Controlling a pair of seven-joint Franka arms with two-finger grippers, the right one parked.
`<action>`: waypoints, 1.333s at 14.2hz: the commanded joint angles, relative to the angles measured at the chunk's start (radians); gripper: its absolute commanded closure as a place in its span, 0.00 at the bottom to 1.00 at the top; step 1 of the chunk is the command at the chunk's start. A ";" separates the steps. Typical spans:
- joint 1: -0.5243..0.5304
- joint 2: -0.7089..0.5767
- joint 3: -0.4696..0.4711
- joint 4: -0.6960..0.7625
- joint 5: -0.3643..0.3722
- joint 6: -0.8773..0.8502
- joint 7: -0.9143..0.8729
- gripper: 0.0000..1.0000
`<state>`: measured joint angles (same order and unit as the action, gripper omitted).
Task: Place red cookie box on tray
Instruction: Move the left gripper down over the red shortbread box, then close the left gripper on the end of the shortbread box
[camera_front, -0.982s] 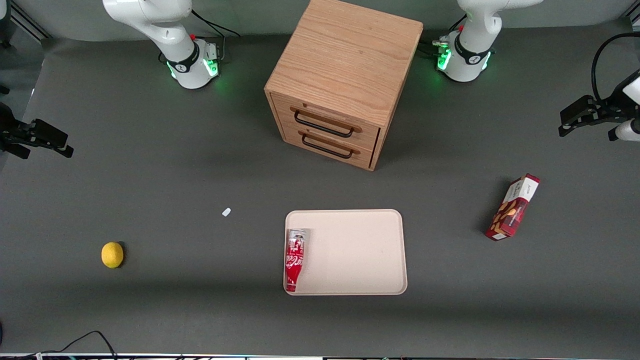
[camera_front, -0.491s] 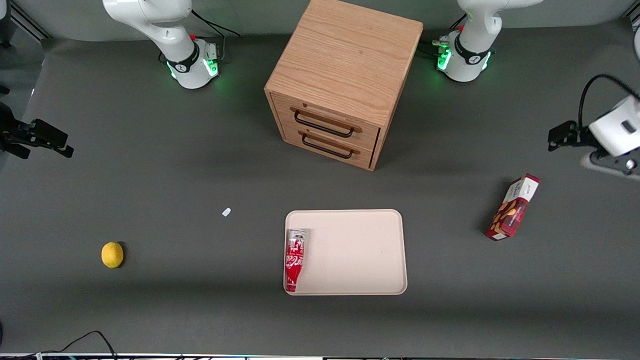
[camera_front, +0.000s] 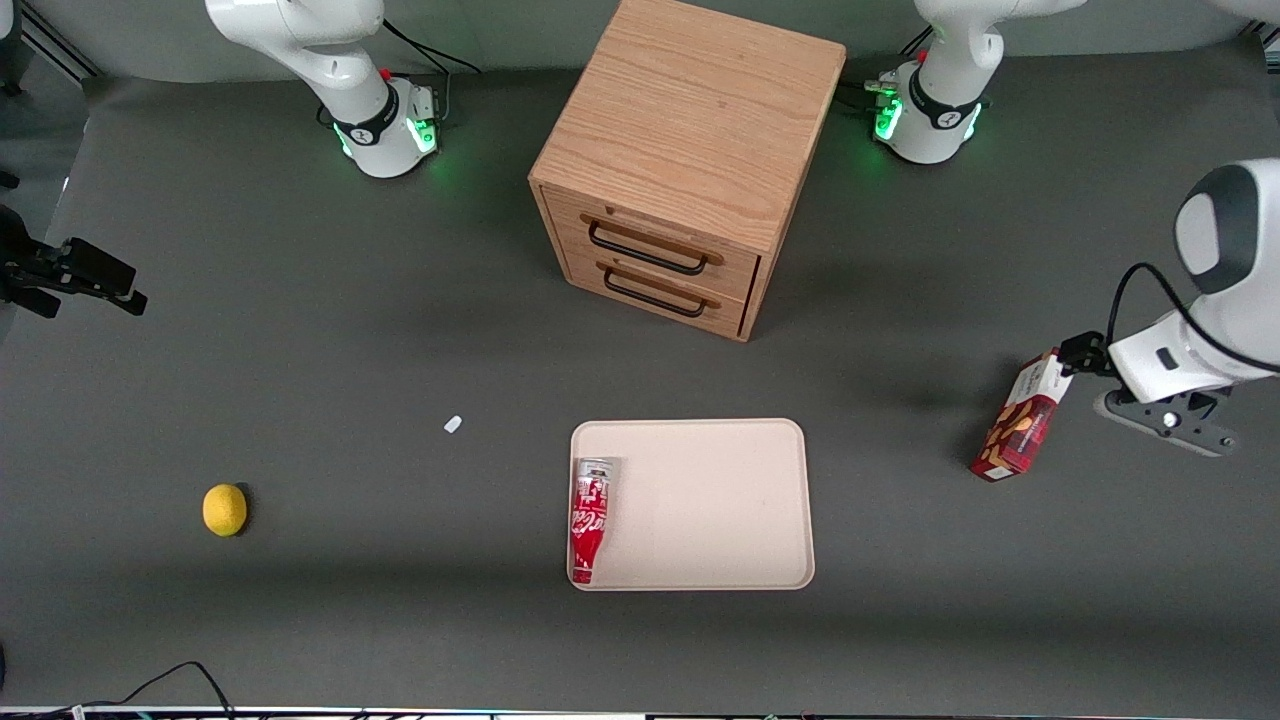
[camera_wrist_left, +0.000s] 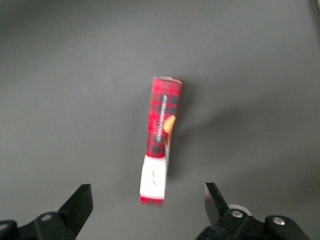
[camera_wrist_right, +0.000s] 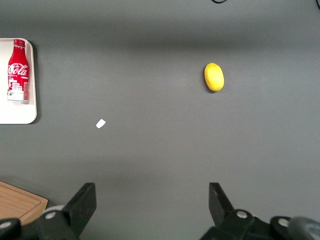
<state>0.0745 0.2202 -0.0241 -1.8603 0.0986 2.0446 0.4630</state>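
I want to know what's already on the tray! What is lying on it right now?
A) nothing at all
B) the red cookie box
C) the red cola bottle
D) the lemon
C: the red cola bottle lies on the tray, while the red cookie box sits on the table toward the working arm's end, with the open gripper above it.

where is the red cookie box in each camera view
Front view: the red cookie box lies on the table toward the working arm's end, off the tray.
Left wrist view: the box lies below the open gripper.
Right wrist view: not in it.
Shared landmark: its white end.
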 joint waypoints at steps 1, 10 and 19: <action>0.004 0.010 0.009 -0.112 0.007 0.152 0.025 0.00; -0.002 0.159 0.018 -0.218 0.006 0.429 0.042 0.00; -0.005 0.174 0.023 -0.212 -0.003 0.430 0.042 1.00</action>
<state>0.0775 0.4067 -0.0131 -2.0645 0.0979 2.4697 0.4901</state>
